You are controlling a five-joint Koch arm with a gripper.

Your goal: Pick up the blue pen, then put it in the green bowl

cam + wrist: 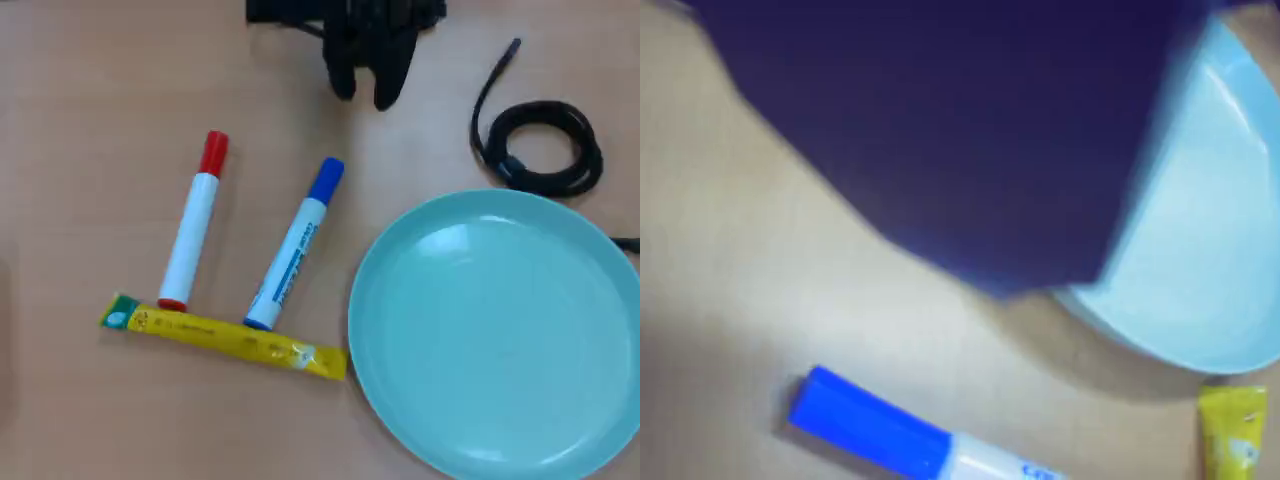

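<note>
The blue pen lies on the wooden table, blue cap toward the top of the overhead view, and its blue cap end shows in the wrist view. The green bowl sits empty at the right, and its rim shows in the wrist view. My black gripper hovers at the top edge of the overhead view, well above and apart from the pen. Its two tips stand slightly apart with table showing between them, holding nothing. In the wrist view the gripper is only a dark blurred mass.
A red-capped white marker lies left of the blue pen. A yellow sachet lies across the lower ends of both markers. A coiled black cable lies above the bowl.
</note>
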